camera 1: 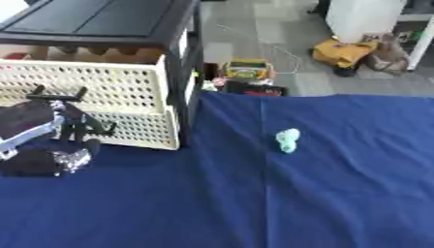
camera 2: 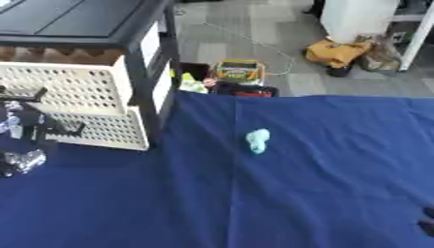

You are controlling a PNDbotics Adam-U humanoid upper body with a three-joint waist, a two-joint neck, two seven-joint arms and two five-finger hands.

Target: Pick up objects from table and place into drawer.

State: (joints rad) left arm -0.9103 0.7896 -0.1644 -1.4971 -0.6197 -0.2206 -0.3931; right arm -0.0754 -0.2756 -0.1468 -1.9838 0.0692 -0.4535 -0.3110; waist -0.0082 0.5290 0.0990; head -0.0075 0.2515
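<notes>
Your counter [camera 1: 339, 193] wears a creased blue cloth; grey floor with clutter lies past its far edge. The pale green object [camera 1: 288, 140] lies mid-counter. At the left edge, your left robot hand [camera 1: 72, 121] rests against the cream drawer [camera 1: 110, 87], fingers spread, empty. Of the right robot hand [camera 2: 426, 220], at the right edge, you can't tell.
</notes>
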